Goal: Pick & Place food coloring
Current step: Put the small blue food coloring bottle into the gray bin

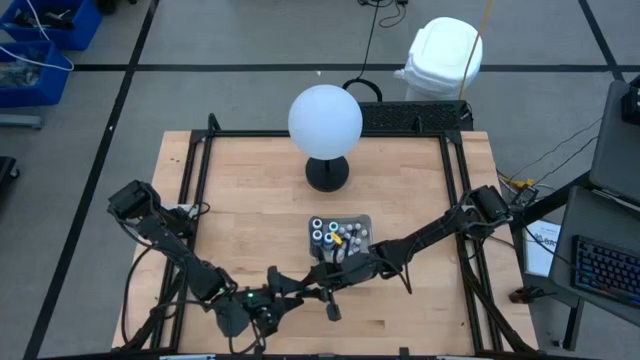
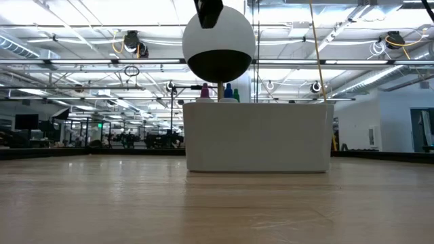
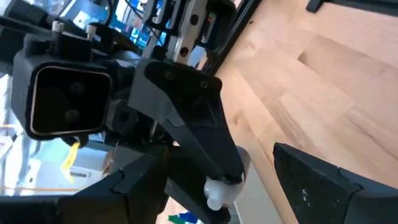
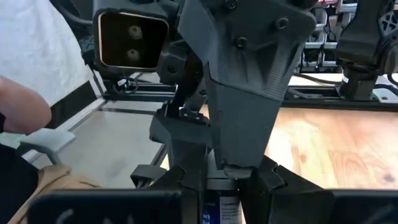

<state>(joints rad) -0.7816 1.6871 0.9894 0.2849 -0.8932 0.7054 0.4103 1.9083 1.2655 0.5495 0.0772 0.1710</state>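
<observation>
Black fingers of my right gripper (image 1: 338,272) were clamped on one small food coloring bottle (image 3: 214,194), white cap showing and a printed label down its side. I held it up off the wood, over the front middle of the table (image 1: 250,200). And right there, facing it, was my left gripper (image 1: 298,294), its fingers (image 3: 329,186) spread wide on either side of that bottle, not touching it that I could see. Both wrists pointed at each other, nose to nose!

Just behind the meeting point sat the grey-white tray (image 1: 365,222), with the rest of the food coloring bottles (image 1: 332,235) standing inside it, some with white tops, some darker and rounder. Further back on the table stood the white globe (image 1: 325,118) on its black base (image 1: 327,175). From table height, the tray's wall was in front and the globe rose above it.
</observation>
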